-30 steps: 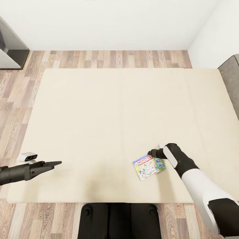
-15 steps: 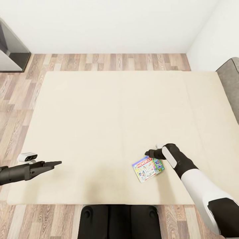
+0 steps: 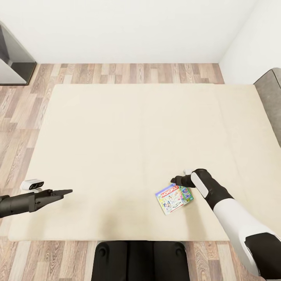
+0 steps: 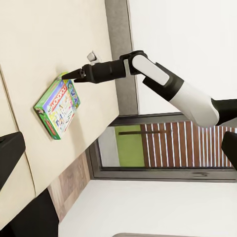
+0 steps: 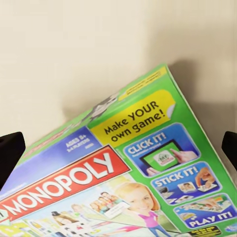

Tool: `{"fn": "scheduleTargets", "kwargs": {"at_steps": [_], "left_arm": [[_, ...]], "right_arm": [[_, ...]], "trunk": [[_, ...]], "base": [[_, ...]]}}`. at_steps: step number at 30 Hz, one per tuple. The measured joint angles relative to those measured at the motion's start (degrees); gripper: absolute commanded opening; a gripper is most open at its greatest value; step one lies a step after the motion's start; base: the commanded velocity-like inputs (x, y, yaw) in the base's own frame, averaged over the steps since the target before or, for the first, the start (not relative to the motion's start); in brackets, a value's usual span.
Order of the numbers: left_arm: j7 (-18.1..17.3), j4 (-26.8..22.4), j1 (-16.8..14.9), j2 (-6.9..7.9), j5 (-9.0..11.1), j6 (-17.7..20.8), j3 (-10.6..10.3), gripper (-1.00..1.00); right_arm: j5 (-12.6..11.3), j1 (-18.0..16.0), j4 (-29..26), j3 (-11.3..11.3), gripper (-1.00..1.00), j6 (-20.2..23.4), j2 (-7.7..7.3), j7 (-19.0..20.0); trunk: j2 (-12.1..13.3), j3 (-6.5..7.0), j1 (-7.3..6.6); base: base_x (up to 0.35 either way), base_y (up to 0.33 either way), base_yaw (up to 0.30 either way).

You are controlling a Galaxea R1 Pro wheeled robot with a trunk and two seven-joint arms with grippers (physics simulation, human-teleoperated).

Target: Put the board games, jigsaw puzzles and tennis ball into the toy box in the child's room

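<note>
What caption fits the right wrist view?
Right gripper hovering with open jaws above the Monopoly box on the cream bed.

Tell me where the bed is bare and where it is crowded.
The bed is bare from its far edge to the near strip, and between the left end effector and the Monopoly box. It is crowded only where the right end effector hovers at that box.

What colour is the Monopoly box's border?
Green, clearest in the right wrist view, on the Monopoly box.

Right hand open, low
</note>
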Motion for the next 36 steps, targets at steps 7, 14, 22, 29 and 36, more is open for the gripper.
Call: {"fn": "scheduleTargets", "kwargs": {"at_steps": [7,14,22,29,36], "left_arm": [[0.0,0.0,0.0,0.0,0.0,0.0,0.0,1.0],[0.0,0.0,0.0,0.0,0.0,0.0,0.0,1.0],[0.0,0.0,0.0,0.0,0.0,0.0,0.0,1.0],[0.0,0.0,0.0,0.05,0.0,0.0,0.0,1.0],[0.0,0.0,0.0,0.08,0.0,0.0,0.0,1.0]], "right_arm": [[0.0,0.0,0.1,0.0,1.0,0.0,0.05,0.0],[0.1,0.0,0.3,0.1,1.0,0.1,0.04,0.0],[0.0,0.0,0.4,0.1,1.0,0.2,-0.01,0.0],[0.4,-0.1,0.5,0.2,1.0,0.3,-0.03,0.1],[1.0,-0.1,0.5,0.2,1.0,0.3,-0.08,0.8]], "trunk": [[0.0,0.0,0.0],[0.0,0.0,0.0],[0.0,0.01,0.0],[0.0,0.01,0.0],[0.0,0.0,0.0]], "base": [[0.0,0.0,0.0],[0.0,0.0,0.0],[0.0,0.0,0.0],[0.0,0.0,0.0],[0.0,0.0,0.0]]}}
